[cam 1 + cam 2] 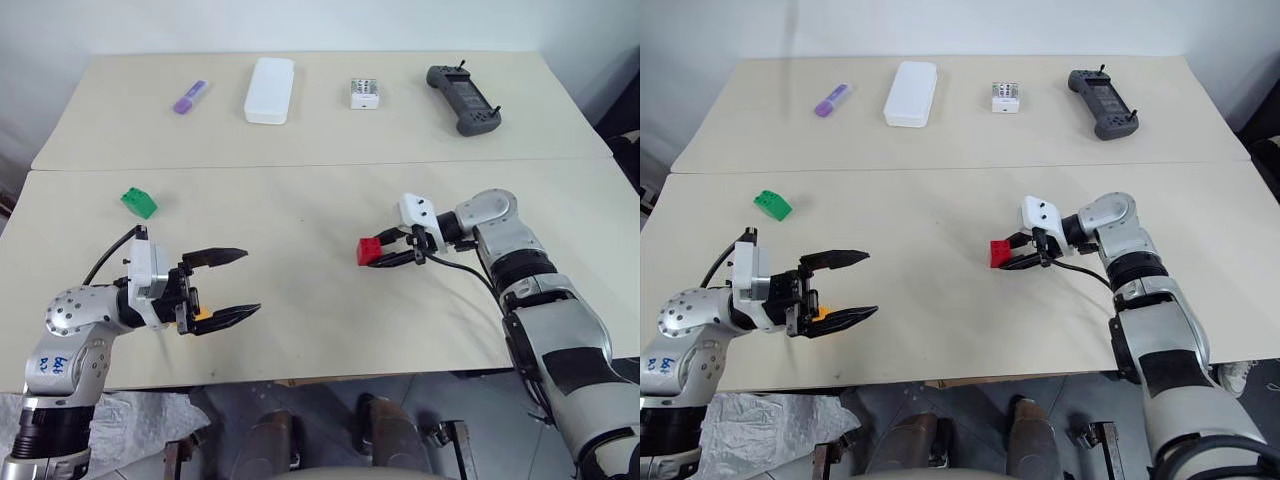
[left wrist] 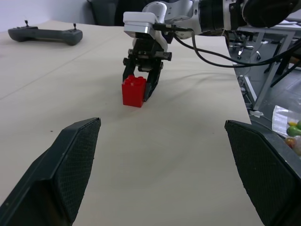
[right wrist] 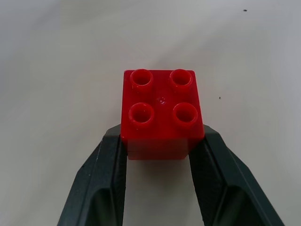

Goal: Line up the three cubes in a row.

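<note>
Right wrist view shows us the right gripper (image 3: 160,141) with its fingers (image 3: 106,174) clamped on the red cube (image 3: 161,110), studs up, near the middle of the surface (image 1: 300,300). We see the left gripper (image 1: 228,285) spread wide, a yellow-orange cube (image 1: 203,314) on the table beneath it. The green cube (image 1: 139,202) lies far left.
</note>
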`<action>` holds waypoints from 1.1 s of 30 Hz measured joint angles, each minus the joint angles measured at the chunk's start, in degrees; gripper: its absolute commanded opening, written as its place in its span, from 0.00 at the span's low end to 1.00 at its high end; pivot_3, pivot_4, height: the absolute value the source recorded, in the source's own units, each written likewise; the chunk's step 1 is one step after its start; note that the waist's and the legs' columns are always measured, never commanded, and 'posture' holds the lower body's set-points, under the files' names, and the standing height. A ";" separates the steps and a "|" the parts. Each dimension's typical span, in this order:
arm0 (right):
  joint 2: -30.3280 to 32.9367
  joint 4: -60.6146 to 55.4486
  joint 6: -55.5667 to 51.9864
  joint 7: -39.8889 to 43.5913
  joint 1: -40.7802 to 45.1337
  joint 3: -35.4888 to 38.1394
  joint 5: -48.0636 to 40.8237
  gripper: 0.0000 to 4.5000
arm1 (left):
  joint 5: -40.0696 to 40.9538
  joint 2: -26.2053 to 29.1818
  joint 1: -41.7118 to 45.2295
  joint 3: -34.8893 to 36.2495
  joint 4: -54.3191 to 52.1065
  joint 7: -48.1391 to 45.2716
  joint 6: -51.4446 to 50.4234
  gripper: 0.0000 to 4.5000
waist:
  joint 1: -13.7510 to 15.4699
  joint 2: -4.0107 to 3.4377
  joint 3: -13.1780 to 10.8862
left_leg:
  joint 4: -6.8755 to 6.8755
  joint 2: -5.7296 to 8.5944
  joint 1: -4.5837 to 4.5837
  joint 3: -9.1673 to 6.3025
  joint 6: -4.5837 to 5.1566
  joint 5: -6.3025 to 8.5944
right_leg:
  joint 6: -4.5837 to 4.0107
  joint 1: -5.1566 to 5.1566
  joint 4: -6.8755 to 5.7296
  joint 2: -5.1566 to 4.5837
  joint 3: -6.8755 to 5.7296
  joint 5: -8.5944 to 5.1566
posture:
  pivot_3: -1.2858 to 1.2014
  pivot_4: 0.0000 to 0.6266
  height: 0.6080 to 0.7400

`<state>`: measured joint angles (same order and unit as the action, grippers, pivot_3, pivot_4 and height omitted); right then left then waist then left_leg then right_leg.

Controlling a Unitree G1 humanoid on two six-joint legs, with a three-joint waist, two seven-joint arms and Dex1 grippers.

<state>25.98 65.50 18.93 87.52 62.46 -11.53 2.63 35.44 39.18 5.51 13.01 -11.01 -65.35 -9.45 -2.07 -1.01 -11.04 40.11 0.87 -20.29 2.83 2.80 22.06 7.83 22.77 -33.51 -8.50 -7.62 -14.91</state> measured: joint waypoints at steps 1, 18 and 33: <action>-0.02 0.43 0.28 -0.10 0.29 -0.05 0.48 0.55 | 0.06 0.00 -0.52 0.53 -0.20 0.33 0.00 1.00 | -0.05 0.00 0.00 | 0.00 -0.01 0.01 0.00 -0.01 0.00 | -0.01 0.00 -0.01 0.00 0.00 0.00 | 0.52 0.24 1.00; 6.47 -26.21 -5.07 0.61 -16.43 11.26 -26.16 0.99 | 1.88 -2.77 -15.55 27.17 7.00 9.52 3.59 1.00 | 0.52 0.00 -0.01 | -0.06 -0.08 0.01 -0.07 -0.04 0.02 | -0.03 -0.06 0.09 0.01 -0.07 -0.02 | 0.52 0.24 1.00; 4.22 -57.53 -15.00 -13.31 -42.36 16.33 -32.07 0.99 | 1.32 -17.92 -21.46 34.41 10.62 27.19 12.08 1.00 | 2.18 0.17 0.08 | 0.14 -0.05 0.16 0.07 -0.38 0.23 | 0.04 -0.15 0.00 -0.11 0.07 0.04 | 0.52 0.24 1.00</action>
<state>30.20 7.97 3.94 74.21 20.10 4.80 -29.44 36.76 21.26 -15.94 47.42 -0.39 -38.16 2.63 0.11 -0.84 -10.96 40.25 0.82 -20.13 2.90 2.42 22.29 7.87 22.62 -33.50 -8.61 -7.54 -14.87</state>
